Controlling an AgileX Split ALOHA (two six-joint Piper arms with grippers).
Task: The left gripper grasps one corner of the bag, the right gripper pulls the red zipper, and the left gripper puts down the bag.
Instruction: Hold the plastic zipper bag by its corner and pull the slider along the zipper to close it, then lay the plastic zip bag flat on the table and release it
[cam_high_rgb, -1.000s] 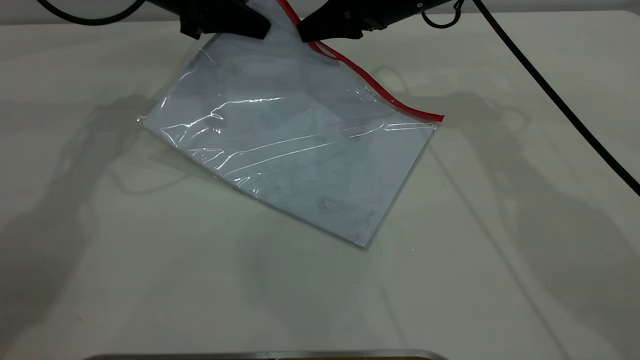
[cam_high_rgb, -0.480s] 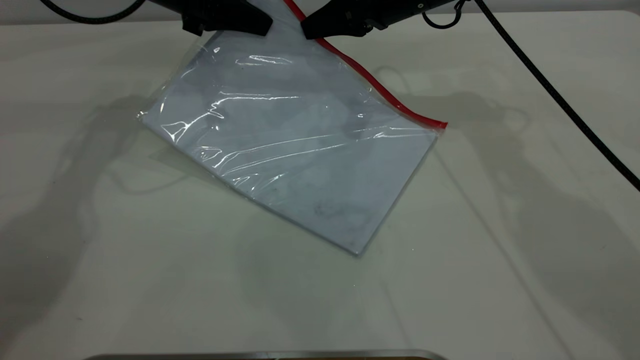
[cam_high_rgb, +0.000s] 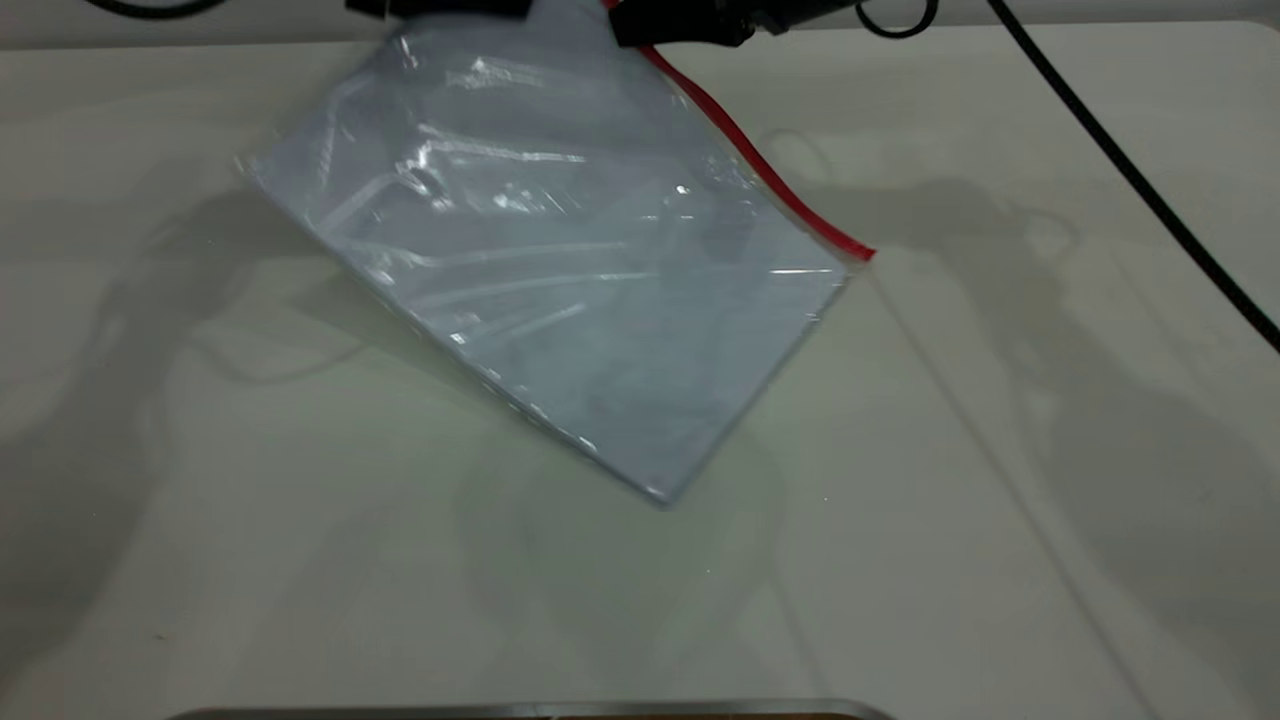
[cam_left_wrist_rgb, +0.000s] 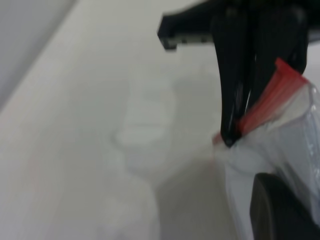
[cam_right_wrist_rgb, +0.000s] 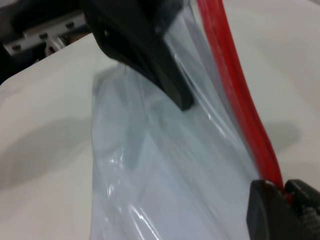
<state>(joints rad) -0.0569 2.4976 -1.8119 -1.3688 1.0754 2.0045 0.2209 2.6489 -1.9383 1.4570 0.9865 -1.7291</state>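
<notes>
The bag, clear plastic over a bluish-white sheet, hangs tilted from its far end, with its near corner low over the table. The red zipper edges its right long side. My left gripper, at the top edge of the exterior view, is shut on the bag's far corner; only a sliver of the gripper shows. My right gripper is just right of it, shut on the red zipper. Its jaws pinch the strip, as the left wrist view also shows. The slider tab is hidden.
The white table lies bare around the bag. The right arm's thick black cable runs across the right side. A metal edge lies along the near border.
Both grippers have moved up and farther back, nearly out of the exterior view. The bag has risen with them, and its left and near corners have swung left.
</notes>
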